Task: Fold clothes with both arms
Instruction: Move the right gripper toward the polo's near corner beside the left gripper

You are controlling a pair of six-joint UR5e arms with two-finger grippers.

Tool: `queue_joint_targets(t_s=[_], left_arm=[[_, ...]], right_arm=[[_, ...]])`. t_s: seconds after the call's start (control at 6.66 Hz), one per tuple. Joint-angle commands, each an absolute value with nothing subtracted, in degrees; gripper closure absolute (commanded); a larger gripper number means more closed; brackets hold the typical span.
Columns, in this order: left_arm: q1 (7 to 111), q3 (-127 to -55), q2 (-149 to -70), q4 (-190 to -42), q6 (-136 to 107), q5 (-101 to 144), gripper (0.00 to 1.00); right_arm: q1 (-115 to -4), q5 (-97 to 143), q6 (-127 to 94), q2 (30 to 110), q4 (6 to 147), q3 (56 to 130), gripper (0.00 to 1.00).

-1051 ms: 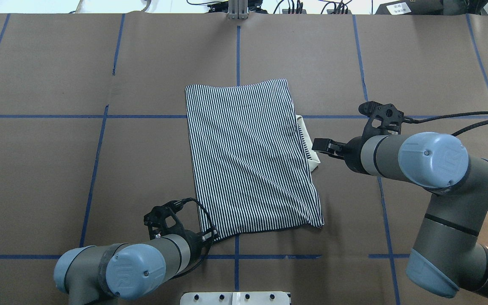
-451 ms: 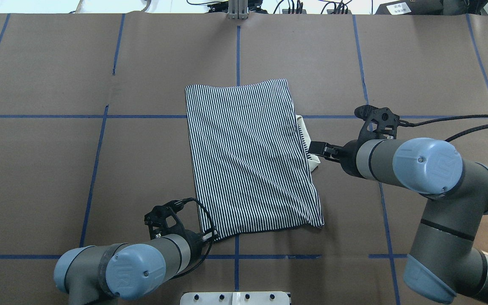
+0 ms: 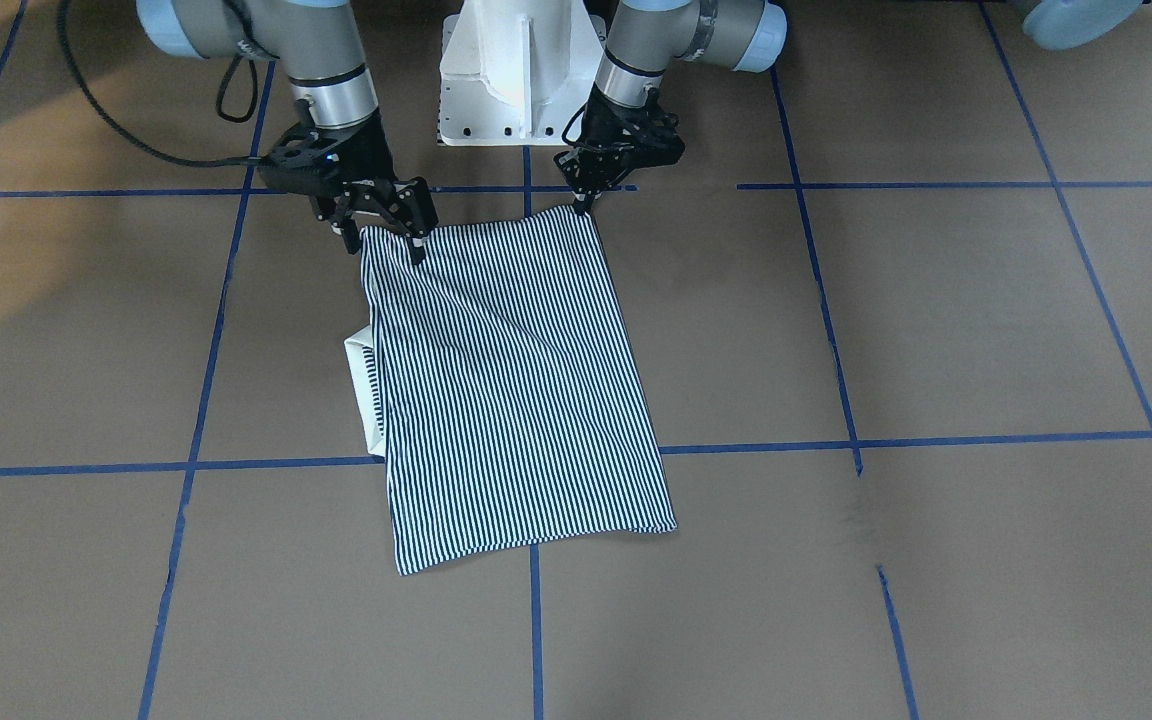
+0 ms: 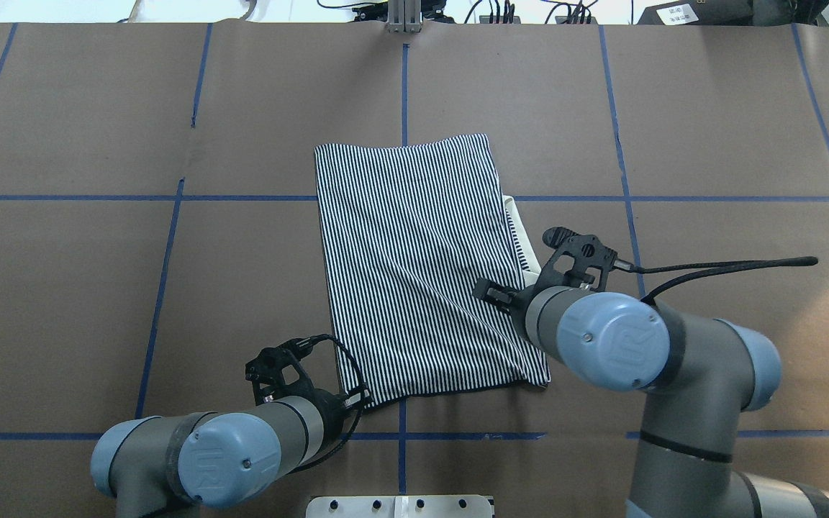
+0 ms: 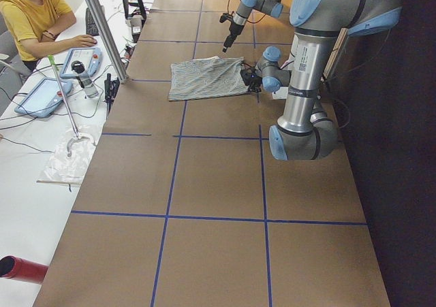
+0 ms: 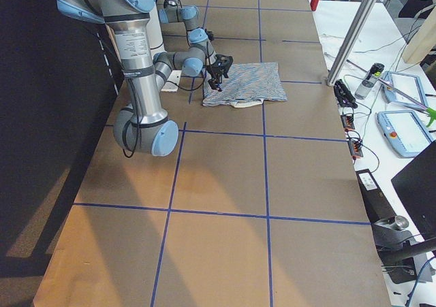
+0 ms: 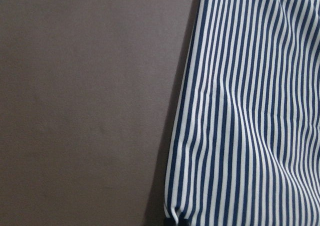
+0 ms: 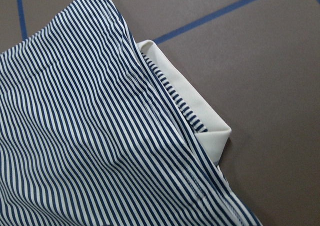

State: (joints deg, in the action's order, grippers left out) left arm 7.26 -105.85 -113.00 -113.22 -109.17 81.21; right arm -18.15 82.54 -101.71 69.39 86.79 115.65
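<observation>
The striped polo shirt [image 4: 414,266] lies folded into a flat rectangle mid-table, its white collar [image 4: 519,223] poking out on the right side. My left gripper [image 3: 584,205] sits at the shirt's near-left corner [image 4: 357,399], its fingers pinched together on the hem. My right gripper [image 3: 381,243] hovers open over the shirt's right edge, short of the near-right corner; from overhead its wrist [image 4: 529,309] covers that part of the shirt. The right wrist view shows the stripes [image 8: 100,136] and collar [image 8: 200,116] below, with no fingers in it.
The white pedestal base [image 3: 516,70] stands just behind both grippers. Blue tape lines [image 4: 404,79] grid the brown table. In the exterior left view a person [image 5: 27,14] sits at a side bench with tablets, and a red cylinder [image 5: 20,269] lies near the corner.
My right arm swung from beside the collar back toward the robot and now hangs over the shirt's near-right part. The left arm and the shirt have not moved.
</observation>
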Motion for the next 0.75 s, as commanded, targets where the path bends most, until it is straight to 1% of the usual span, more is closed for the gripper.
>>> queue_joint_targets(t_s=[0.0, 0.45, 0.6], left_arm=[[7.2, -106.1, -113.6, -113.4, -109.1, 81.2, 1.0], [7.2, -106.0, -113.7, -113.5, -109.1, 81.3, 1.0], [7.2, -105.6, -113.7, -113.6, -109.1, 81.3, 1.0]], right_arm=[[-14.4, 81.3, -112.2, 67.6, 93.1, 113.7, 0.26], [-14.1, 81.5, -114.5, 67.6, 93.4, 109.4, 0.26], [-13.9, 81.6, -114.6, 67.6, 93.5, 109.4, 0.26]])
